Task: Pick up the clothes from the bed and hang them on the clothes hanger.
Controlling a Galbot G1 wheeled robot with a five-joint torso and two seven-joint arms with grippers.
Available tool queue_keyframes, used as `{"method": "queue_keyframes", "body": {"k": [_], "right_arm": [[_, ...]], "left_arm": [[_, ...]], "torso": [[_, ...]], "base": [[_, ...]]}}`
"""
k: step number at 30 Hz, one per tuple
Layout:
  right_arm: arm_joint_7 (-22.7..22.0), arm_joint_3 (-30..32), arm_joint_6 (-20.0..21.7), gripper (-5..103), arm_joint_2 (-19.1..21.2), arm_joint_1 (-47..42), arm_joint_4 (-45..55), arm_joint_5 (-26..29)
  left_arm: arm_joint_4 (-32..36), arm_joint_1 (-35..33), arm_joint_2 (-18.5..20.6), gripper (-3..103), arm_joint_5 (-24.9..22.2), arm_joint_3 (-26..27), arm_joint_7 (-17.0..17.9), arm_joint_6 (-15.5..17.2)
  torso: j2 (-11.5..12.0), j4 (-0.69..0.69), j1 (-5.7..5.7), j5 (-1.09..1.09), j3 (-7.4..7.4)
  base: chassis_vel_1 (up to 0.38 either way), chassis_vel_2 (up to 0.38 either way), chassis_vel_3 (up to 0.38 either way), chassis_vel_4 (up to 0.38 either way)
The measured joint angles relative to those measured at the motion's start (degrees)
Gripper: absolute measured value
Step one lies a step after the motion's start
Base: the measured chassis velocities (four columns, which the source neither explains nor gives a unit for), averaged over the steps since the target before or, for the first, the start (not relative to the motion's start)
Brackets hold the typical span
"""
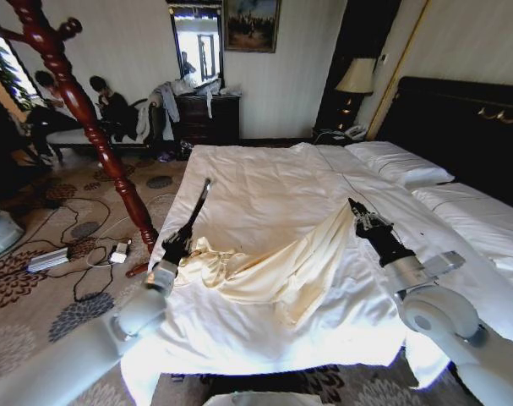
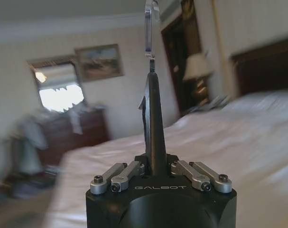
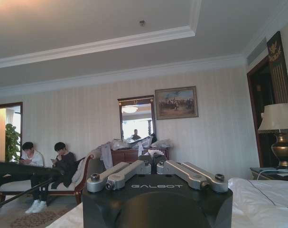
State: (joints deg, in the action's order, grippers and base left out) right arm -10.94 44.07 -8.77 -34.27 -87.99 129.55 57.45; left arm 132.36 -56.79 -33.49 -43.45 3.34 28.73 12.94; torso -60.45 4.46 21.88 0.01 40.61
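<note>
The cream-yellow clothes [image 1: 273, 266] lie crumpled across the white bed [image 1: 264, 182], with one end drawn up toward the right. At that raised end my right gripper [image 1: 355, 208] is shut on the fabric; the right wrist view shows the right gripper [image 3: 152, 161] with its fingers together. At the garment's left end, near the bed's left edge, my left gripper [image 1: 178, 241] is shut on the black clothes hanger [image 1: 197, 207], which points toward the far end of the bed. In the left wrist view the left gripper [image 2: 153, 164] holds the hanger [image 2: 153, 123] upright, silver hook [image 2: 150, 28] on top.
A red-brown wooden coat stand [image 1: 87, 118] rises left of the bed. Cables and a power strip [image 1: 49, 259] lie on the carpet beside it. Pillows [image 1: 400, 162] and a black headboard [image 1: 467, 127] are on the right, and a dark dresser [image 1: 207, 118] stands at the far wall.
</note>
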Motion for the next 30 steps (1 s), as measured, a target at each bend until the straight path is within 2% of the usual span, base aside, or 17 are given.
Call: {"method": "queue_keyframes", "body": {"k": [1, 4, 5, 6, 7, 8, 9, 10, 11, 12, 13, 14, 16, 22, 25, 30], "right_arm": [[0.0, 0.0, 0.0, 0, 0.0, 0.0, 0.0, 0.0], [0.1, 0.2, -0.7, 0, 1.1, -0.2, 0.0, 0.7], [0.1, 0.2, -0.7, 0, 1.1, -0.2, 0.0, 0.7], [0.1, 0.2, -1.0, 0, 1.4, -0.2, -0.2, 0.7], [0.1, 0.2, -1.0, 0, 1.4, -0.2, -0.2, 0.7], [0.1, 0.2, -1.2, 0, 1.6, -0.2, -0.4, 0.8], [-0.3, 0.5, -1.5, 0, 2.1, 0.3, -0.4, 2.1], [-0.4, 0.6, -1.7, 0, 2.1, 0.5, -0.4, 2.3], [-0.4, 0.8, -1.8, 0, 2.1, 0.8, -0.4, 2.7], [-0.4, 0.8, -1.8, 0, 2.1, 0.8, -0.4, 2.7], [-0.4, 0.9, -1.9, 0, 2.1, 1.2, -0.4, 3.2], [-0.4, 1.0, -2.1, 0, 2.1, 1.5, -0.5, 3.5], [-0.2, 1.3, -2.4, 0, 1.8, 2.1, -1.0, 4.1], [0.4, 2.9, -2.5, 0, 1.7, 3.5, -2.4, 4.3], [0.9, 4.0, -2.3, 0, 2.7, 5.0, -4.1, 4.2], [1.0, 4.2, -1.5, 0, 3.6, 5.8, -4.6, 3.8]], "left_arm": [[0.0, 0.0, 0.0, 18, 0.0, 0.0, 0.0, 0.0], [3.8, 4.6, -0.8, 18, -14.9, 2.2, -1.1, -2.8], [3.8, 4.6, -0.8, 18, -14.9, 2.2, -1.1, -2.8], [4.6, 6.4, -1.0, 18, -19.9, 2.6, -2.4, -4.1], [4.6, 6.4, -1.0, 18, -19.9, 2.6, -2.4, -4.1], [4.8, 7.6, -1.2, 18, -24.2, 2.7, -4.6, -5.6], [3.3, 6.0, -1.3, 18, -31.5, 2.4, -19.7, -9.1], [1.8, 4.1, -1.1, 18, -32.3, 2.4, -27.3, -9.7], [0.3, 2.6, -0.8, 18, -31.7, 2.4, -33.0, -10.2], [0.3, 2.6, -0.8, 18, -31.7, 2.4, -33.0, -10.2], [-1.6, 1.1, -0.5, 18, -30.3, 2.1, -38.7, -10.9], [-3.1, -0.3, -0.2, 18, -28.6, 1.7, -42.8, -11.0], [-5.1, -2.3, 0.1, 18, -26.5, 1.3, -46.3, -10.7], [-6.5, -4.4, 0.3, 18, -24.3, 1.1, -49.6, -10.0], [-7.8, -5.3, 1.6, 18, -21.5, 1.1, -51.5, -9.3], [-9.0, -5.9, 2.2, 18, -20.2, 1.1, -52.0, -8.9]], "torso": [[0.0, 0.0, 0.0, 0.0, 0.0], [0.0, 0.0, 0.0, -0.01, 0.0], [0.0, 0.0, 0.0, -0.01, 0.0], [0.0, 0.02, 0.0, -0.01, 0.0], [0.0, 0.02, 0.0, -0.01, 0.0], [0.0, 0.03, 0.0, 0.02, 0.0], [0.0, 0.01, 0.0, -0.01, 0.0], [0.0, 0.0, 0.0, -0.02, 0.0], [0.0, 0.0, -0.01, -0.01, 0.0], [0.0, 0.0, -0.01, -0.01, 0.0], [0.0, 0.0, -0.01, -0.01, 0.0], [0.0, 0.0, -0.01, -0.02, 0.0], [0.0, -0.02, 0.0, -0.02, 0.0], [0.0, 0.02, -0.01, -0.01, 0.0], [0.0, 0.0, 0.0, -0.01, 0.0], [0.0, 0.0, 0.0, -0.01, 0.0]], "base": [[0.0, 0.0, 0.0, 0.0], [0.0, 0.0, 0.0, 0.0], [0.0, 0.0, 0.0, 0.0], [0.0, 0.0, 0.0, 0.0], [0.0, 0.0, 0.0, 0.0], [0.0, 0.0, 0.0, 0.0], [0.0, 0.0, 0.0, 0.0], [0.0, 0.0, 0.0, 0.0], [0.0, 0.0, 0.0, 0.0], [0.0, 0.0, 0.0, 0.0], [0.0, 0.0, 0.0, 0.0], [0.0, 0.0, 0.0, 0.0], [0.0, 0.0, 0.0, 0.0], [0.0, 0.0, 0.0, 0.0], [0.0, 0.0, 0.0, 0.0], [0.0, 0.0, 0.0, 0.0]]}}
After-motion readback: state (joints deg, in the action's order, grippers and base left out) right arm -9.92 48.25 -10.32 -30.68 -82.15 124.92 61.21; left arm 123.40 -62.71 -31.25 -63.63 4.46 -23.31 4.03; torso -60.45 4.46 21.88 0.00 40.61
